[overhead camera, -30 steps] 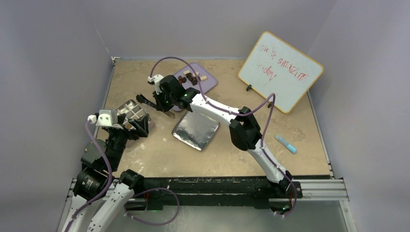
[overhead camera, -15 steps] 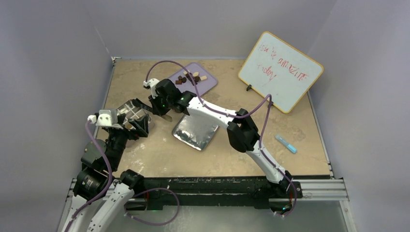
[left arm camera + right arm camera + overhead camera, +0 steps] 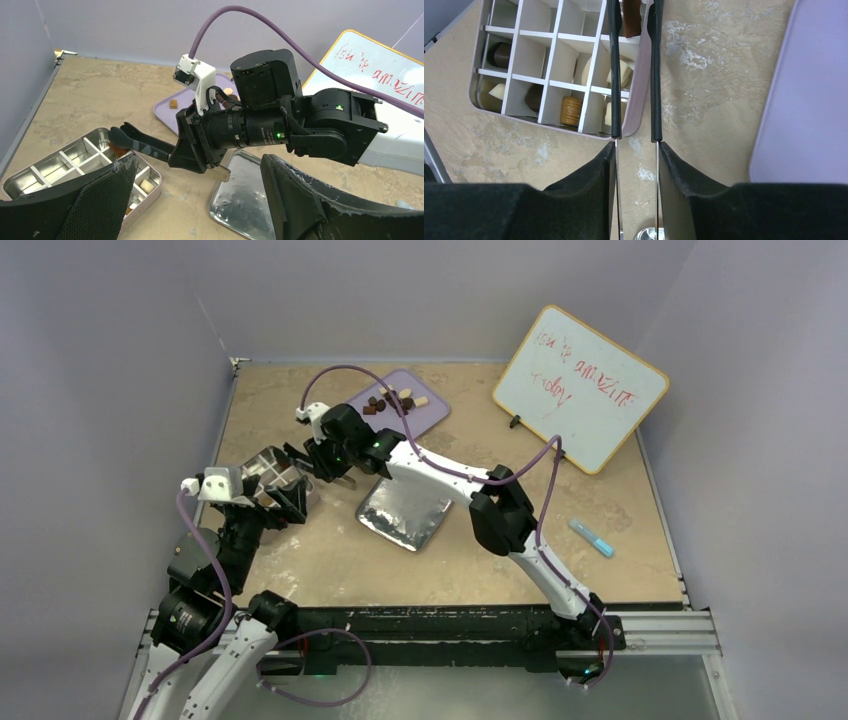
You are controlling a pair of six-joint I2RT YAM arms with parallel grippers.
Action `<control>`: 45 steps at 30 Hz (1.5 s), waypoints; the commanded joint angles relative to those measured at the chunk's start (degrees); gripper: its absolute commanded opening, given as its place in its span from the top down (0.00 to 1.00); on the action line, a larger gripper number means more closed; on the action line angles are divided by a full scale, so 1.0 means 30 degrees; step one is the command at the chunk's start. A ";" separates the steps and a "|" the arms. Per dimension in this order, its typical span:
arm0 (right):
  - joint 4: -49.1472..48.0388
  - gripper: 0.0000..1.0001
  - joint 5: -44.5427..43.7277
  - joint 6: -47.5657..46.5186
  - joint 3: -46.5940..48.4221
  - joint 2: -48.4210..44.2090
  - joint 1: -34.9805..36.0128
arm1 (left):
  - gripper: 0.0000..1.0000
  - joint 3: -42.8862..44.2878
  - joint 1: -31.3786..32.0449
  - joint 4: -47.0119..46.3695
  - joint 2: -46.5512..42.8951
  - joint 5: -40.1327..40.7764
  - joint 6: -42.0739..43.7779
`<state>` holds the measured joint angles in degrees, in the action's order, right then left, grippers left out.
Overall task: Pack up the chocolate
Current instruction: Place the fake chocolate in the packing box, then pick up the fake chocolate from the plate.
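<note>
The chocolate (image 3: 570, 111) is tiny moulded lumps in three colours: dark brown, ribbed caramel and cream-white. Some of it sits in the tin (image 3: 268, 468), a silver box cut by white dividers into small cells, where several cells hold one lump each. More lies in a loose cluster on the lilac tray (image 3: 432, 418), well beyond the tin and to its right. The right hand (image 3: 120, 140) reaches over the tin's right edge with its fingers a narrow way apart. A dark brown lump shows between the tips, at an edge cell, with a sliver of gap beside it. The left hand (image 3: 197, 165) hovers at the tin's near edge, fingers spread wide and holding nothing. The tin's metal lid lies flat on the counter (image 3: 520, 560), just right of the tin.
</note>
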<state>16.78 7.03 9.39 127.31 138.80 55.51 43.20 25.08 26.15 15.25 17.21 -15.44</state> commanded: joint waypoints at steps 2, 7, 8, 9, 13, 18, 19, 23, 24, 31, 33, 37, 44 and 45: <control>-0.0641 0.62 -0.0452 -0.0344 0.0739 -0.0371 0.0124 | 0.09 -0.0133 -0.0069 -0.0733 0.0018 0.0265 0.0079; -0.0626 0.61 -0.0639 -0.0405 0.0748 -0.0574 0.0131 | 0.09 -0.0133 -0.0069 -0.0718 -0.0039 0.0298 0.0050; -0.0613 0.61 -0.0665 -0.0419 0.0748 -0.0653 0.0131 | 0.09 -0.0133 -0.0069 -0.0719 -0.0042 0.0298 0.0050; -0.0611 0.62 -0.0671 -0.0432 0.0748 -0.0715 0.0131 | 0.09 -0.0133 -0.0069 -0.0719 -0.0043 0.0309 0.0050; -0.0675 0.69 -0.0714 -0.0642 0.0643 -0.1048 0.0132 | 0.09 -0.0132 -0.0069 -0.0719 -0.0035 0.0327 0.0050; -0.0601 0.74 -0.0278 -0.0669 0.0579 -0.0941 0.0223 | 0.09 -0.0133 -0.0069 -0.0690 -0.0043 0.0327 0.0028; -0.0544 0.75 -0.0286 -0.0683 0.0559 -0.0882 0.0267 | 0.09 -0.0133 -0.0069 -0.0690 -0.0065 0.0327 0.0021; -0.0393 0.76 -0.0409 -0.0669 0.0501 -0.0785 0.0391 | 0.09 -0.0133 -0.0070 -0.0689 -0.0072 0.0327 0.0020; -0.0379 0.77 -0.0409 -0.0668 0.0450 -0.0812 0.0420 | 0.09 -0.0133 -0.0069 -0.0690 -0.0046 0.0327 0.0020; -0.0375 0.77 -0.1185 -0.0672 0.0007 -0.1526 0.0456 | 0.09 -0.0133 -0.0069 -0.0690 -0.0043 0.0327 0.0020; -0.0151 0.77 -0.1220 -0.0683 -0.0024 -0.1825 0.0477 | 0.09 -0.0133 -0.0069 -0.0690 -0.0043 0.0327 0.0020; 0.0194 0.77 -0.1774 -0.1156 -0.0501 -0.2788 0.0396 | 0.09 -0.0133 -0.0069 -0.0690 -0.0021 0.0327 0.0020; 0.0445 0.76 -0.3336 -0.1857 -0.1998 -0.4491 -0.0201 | 0.09 -0.0133 -0.0071 -0.0690 -0.0026 0.0239 0.0034; 0.0480 0.76 -0.3576 -0.1945 -0.2246 -0.4721 -0.0346 | 0.09 -0.0133 -0.0069 -0.0690 -0.0041 0.0239 0.0022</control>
<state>18.37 0.49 5.65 122.58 131.07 56.03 43.20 25.08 26.15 15.25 17.63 -15.44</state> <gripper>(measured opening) 0.245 0.908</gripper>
